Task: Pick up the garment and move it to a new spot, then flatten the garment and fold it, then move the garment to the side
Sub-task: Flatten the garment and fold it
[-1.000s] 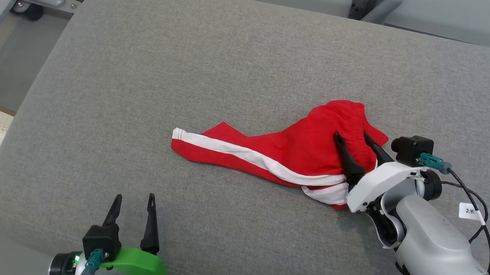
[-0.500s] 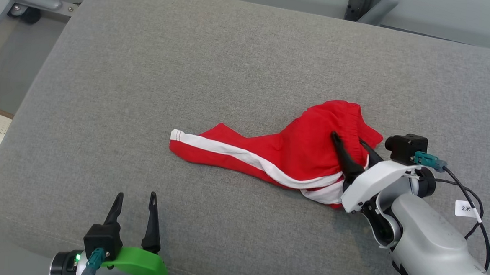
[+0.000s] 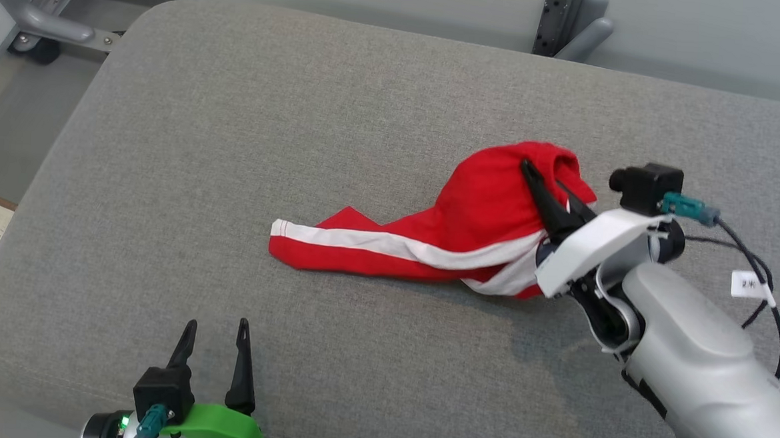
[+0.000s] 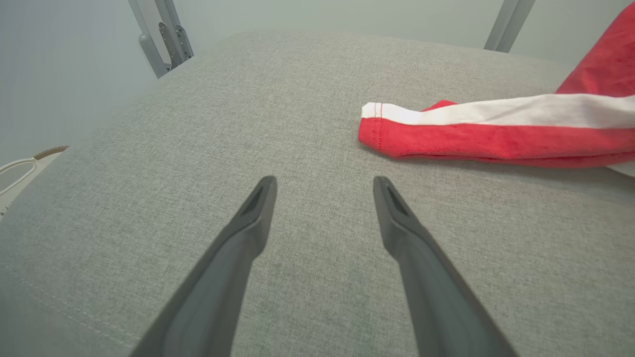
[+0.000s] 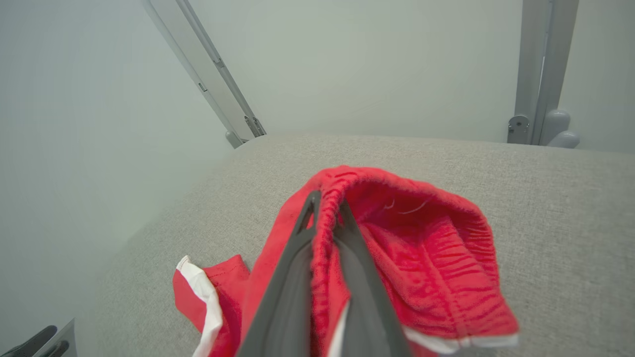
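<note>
The right gripper [image 3: 542, 177] clenched the red, white-striped fabric garment [image 3: 477, 210] by its waistband above the grey upholstered cushion [image 3: 301, 121]. The left gripper [image 3: 217, 323] stood spread, empty.

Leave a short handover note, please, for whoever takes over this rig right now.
Right gripper: shut on the red garment at its waistband, that end raised.
Left gripper: open, empty, hovering near the grey cushion's front edge.
Garment: striped leg end lies on the cushion, left of the right gripper.
Done: grasp made.
Left: carry to a new spot, flatten, fold, move aside.
</note>
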`<state>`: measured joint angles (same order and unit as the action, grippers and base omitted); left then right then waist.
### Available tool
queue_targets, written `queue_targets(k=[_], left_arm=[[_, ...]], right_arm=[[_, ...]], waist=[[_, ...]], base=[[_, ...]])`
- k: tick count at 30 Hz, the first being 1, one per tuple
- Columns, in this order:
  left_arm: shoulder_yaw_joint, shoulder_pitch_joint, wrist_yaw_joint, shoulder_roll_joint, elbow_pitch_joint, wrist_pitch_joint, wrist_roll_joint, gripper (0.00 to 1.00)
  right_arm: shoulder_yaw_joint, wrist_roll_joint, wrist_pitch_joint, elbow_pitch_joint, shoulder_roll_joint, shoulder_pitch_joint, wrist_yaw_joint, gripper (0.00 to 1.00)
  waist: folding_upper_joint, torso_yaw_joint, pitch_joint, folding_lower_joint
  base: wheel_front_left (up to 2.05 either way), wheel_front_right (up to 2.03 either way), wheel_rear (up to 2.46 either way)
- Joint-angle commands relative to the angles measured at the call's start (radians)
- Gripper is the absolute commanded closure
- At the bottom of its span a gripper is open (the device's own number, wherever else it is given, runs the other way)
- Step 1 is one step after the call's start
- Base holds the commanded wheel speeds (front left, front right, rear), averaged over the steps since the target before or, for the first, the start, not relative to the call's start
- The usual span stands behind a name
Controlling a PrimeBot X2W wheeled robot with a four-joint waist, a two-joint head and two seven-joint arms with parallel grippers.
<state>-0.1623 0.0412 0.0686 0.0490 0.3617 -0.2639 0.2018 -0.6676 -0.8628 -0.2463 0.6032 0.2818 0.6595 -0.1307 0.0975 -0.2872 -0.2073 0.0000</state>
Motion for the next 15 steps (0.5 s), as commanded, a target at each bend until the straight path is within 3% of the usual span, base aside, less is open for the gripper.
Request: queue_targets(k=[1,10,15], left_arm=[[0.000,-0.014,-0.008,0.003,0.005,0.000,0.007,0.00],[-0.080,0.003,-0.019,0.004,0.020,0.000,0.030,0.00],[-0.095,-0.013,-0.012,0.004,0.033,0.000,0.035,0.00]], right_arm=[[-0.012,-0.012,0.014,-0.012,0.007,0.033,0.000,1.00],[-0.078,-0.051,0.157,0.061,-0.019,0.287,0.000,1.00],[-0.103,-0.053,0.136,0.085,-0.059,0.387,0.000,1.00]], waist=[[0.0000,0.008,0.016,0.0000],[0.0000,-0.083,0.021,0.0000],[0.0000,-0.134,0.021,0.0000]], base=[[0.00,0.00,0.00],[0.00,0.00,0.00],[0.00,0.00,0.00]])
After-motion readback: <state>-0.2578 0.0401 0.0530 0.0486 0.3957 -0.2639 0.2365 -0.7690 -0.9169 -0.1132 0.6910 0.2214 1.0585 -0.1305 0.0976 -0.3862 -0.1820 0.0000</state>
